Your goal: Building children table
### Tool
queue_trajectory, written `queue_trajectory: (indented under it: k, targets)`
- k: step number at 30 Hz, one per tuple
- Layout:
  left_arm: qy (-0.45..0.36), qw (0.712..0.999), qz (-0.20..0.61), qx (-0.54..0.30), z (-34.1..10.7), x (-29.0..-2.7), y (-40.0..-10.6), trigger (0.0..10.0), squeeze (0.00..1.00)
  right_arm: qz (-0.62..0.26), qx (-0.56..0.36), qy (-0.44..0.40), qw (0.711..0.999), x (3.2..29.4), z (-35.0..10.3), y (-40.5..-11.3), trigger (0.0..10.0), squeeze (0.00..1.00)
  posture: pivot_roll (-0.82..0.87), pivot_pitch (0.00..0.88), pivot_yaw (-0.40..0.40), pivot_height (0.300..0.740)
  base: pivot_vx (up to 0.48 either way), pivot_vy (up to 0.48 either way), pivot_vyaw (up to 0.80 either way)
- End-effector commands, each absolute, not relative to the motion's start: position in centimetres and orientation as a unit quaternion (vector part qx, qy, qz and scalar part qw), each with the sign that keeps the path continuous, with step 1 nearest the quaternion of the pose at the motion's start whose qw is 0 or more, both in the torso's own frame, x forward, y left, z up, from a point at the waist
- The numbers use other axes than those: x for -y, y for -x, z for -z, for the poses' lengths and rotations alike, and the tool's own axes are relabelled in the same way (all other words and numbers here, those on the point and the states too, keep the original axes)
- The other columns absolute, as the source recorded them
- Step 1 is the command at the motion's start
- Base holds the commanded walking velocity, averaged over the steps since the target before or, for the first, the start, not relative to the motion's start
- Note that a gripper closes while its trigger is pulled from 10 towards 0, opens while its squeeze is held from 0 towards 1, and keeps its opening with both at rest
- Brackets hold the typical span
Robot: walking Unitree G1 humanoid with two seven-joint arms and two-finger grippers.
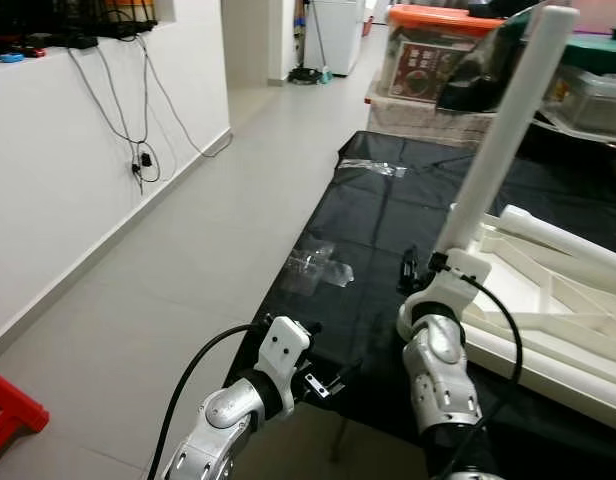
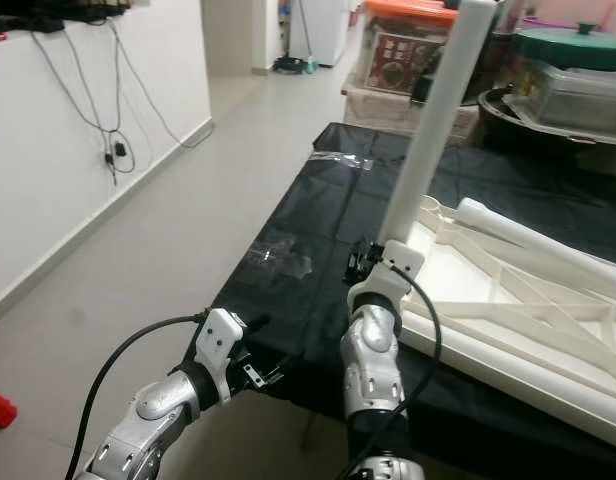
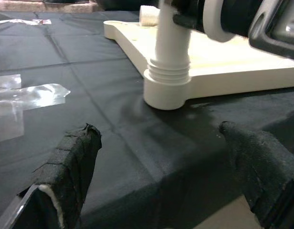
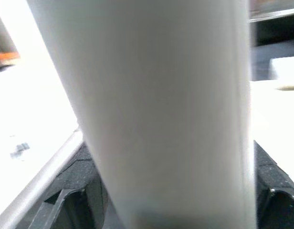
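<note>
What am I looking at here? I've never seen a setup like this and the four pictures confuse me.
It is a humanoid robot with two silver arms, assembling a child's table. The two wide pictures come from cameras in its head, looking down; the two close-ups come from cameras on its wrists. A black cloth covers the surface. On it lies the white tabletop, upside down, with a loose leg on it and clear plastic wrapping nearby. The right gripper is shut on a white table leg, holding it upright beside the tabletop. The left gripper waits open at the cloth's near edge.
</note>
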State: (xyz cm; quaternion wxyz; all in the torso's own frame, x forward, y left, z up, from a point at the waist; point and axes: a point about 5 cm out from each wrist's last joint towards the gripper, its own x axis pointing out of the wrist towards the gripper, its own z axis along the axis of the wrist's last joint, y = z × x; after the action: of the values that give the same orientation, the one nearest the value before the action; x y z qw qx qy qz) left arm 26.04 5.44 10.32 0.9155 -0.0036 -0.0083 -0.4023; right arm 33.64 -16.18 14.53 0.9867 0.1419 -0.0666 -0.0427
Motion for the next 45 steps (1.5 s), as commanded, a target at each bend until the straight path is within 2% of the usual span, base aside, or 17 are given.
queue_trajectory:
  k: [1,6,8,11,19,20,21,22,23,32,34,35,37,38,40,41,45]
  targets:
    - [-0.001,0.914,0.406,-0.001,-9.8,-5.3,-26.0,10.0,0.0,-0.033,0.059,-0.159,0.985,14.6,-14.8,-33.9,10.0,0.0,0.11,0.0,-0.068,0.74,0.0,0.0,0.0]
    - [-0.001,0.913,0.408,-0.002,-9.7,-5.2,-26.0,10.0,0.0,-0.231,0.01,-0.127,0.965,14.5,-14.4,-34.0,10.0,0.0,0.1,0.0,-0.062,0.74,0.0,0.0,0.0]
    - [-0.001,0.913,0.408,-0.002,-9.7,-5.2,-26.0,10.0,0.0,-0.231,0.01,-0.127,0.965,14.5,-14.4,-34.0,10.0,0.0,0.1,0.0,-0.062,0.74,0.0,0.0,0.0]
    - [-0.002,0.912,0.41,-0.002,-9.7,-5.2,-25.9,10.0,0.0,-0.383,-0.033,-0.079,0.92,13.4,-14.4,-34.1,10.0,0.0,0.11,0.0,-0.067,0.74,0.0,0.0,0.0]
    - [-0.004,0.913,0.408,0.0,-9.7,-5.3,-25.9,10.0,0.0,-0.509,-0.085,-0.028,0.856,11.3,-14.1,-34.4,10.0,0.0,0.13,0.0,-0.077,0.74,0.0,0.0,0.0]
    - [-0.004,0.913,0.407,0.0,-9.7,-5.3,-25.9,10.0,0.0,-0.513,-0.087,-0.021,0.854,10.9,-14.2,-34.7,2.2,0.0,0.13,0.0,-0.078,0.74,0.0,0.0,0.0]
    - [-0.004,0.913,0.407,0.0,-9.7,-5.3,-25.9,10.0,0.0,-0.513,-0.087,-0.021,0.854,10.9,-14.2,-34.7,2.2,0.0,0.13,0.0,-0.078,0.74,0.0,0.0,0.0]
    - [-0.004,0.914,0.406,0.0,-9.7,-5.3,-25.8,10.0,0.0,-0.502,-0.08,-0.02,0.861,10.6,-14.4,-35.0,0.0,0.0,0.13,0.0,-0.077,0.74,0.0,0.0,0.0]
    - [-0.004,0.914,0.406,0.0,-9.7,-5.3,-25.8,10.0,0.0,-0.502,-0.08,-0.02,0.861,10.6,-14.4,-35.0,0.0,0.0,0.13,0.0,-0.077,0.74,0.0,0.0,0.0]
    - [-0.001,0.915,0.403,0.0,-9.8,-5.5,-25.9,10.0,0.0,-0.261,-0.028,-0.007,0.965,12.6,-14.9,-37.2,0.0,0.0,0.12,0.0,-0.076,0.74,0.0,0.0,0.0]
    - [-0.001,0.915,0.404,0.0,-9.8,-5.5,-26.0,10.0,0.0,-0.058,-0.02,-0.039,0.997,15.9,-14.6,-37.5,0.0,0.0,0.11,0.0,-0.067,0.74,0.0,0.0,0.0]
    - [0.0,0.915,0.404,0.0,-9.8,-5.5,-26.0,10.0,0.0,0.019,-0.02,-0.05,0.998,17.2,-14.5,-37.3,0.0,0.0,0.11,0.0,-0.067,0.74,0.0,0.0,0.0]
    - [0.0,0.915,0.404,0.0,-9.8,-5.5,-26.0,10.0,0.0,0.019,-0.02,-0.05,0.998,17.2,-14.5,-37.3,0.0,0.0,0.11,0.0,-0.067,0.74,0.0,0.0,0.0]
    - [0.0,0.914,0.405,0.0,-9.8,-5.5,-26.0,10.0,0.0,0.119,-0.019,-0.059,0.991,18.8,-14.2,-36.6,0.0,0.0,0.11,0.0,-0.063,0.74,0.0,0.0,0.0]
    - [0.0,0.914,0.405,0.0,-9.8,-5.5,-26.0,10.0,0.0,0.119,-0.019,-0.059,0.991,18.8,-14.2,-36.6,0.0,0.0,0.11,0.0,-0.063,0.74,0.0,0.0,0.0]
    - [0.0,0.914,0.405,0.0,-9.8,-5.4,-26.0,10.0,0.0,0.244,-0.007,-0.079,0.967,20.1,-13.9,-35.0,0.0,0.0,0.11,0.0,-0.065,0.74,0.0,0.0,0.0]
    - [-0.001,0.915,0.404,0.001,-9.9,-5.4,-26.0,10.0,0.0,0.314,0.011,-0.102,0.944,19.2,-14.1,-33.4,0.0,0.0,0.11,0.0,-0.065,0.74,0.0,0.0,0.0]
